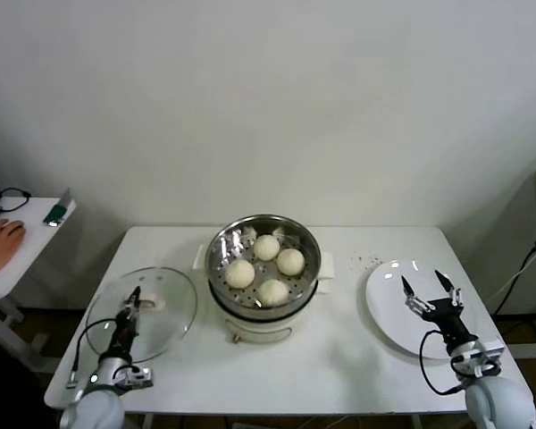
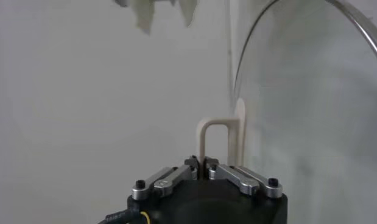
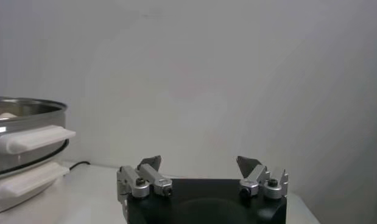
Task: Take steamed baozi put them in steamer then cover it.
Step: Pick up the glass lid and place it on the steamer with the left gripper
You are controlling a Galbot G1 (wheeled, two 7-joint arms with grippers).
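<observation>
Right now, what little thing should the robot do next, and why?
Probably lift the cover with the left gripper, which is shut on its handle. All four baozi already sit in the open steamer, so only covering remains. The right gripper waits open over the plate.

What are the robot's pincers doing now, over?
Left pincer shut on cover handle. Right pincer open over plate. Four baozi in steamer. Nothing blocking.
</observation>
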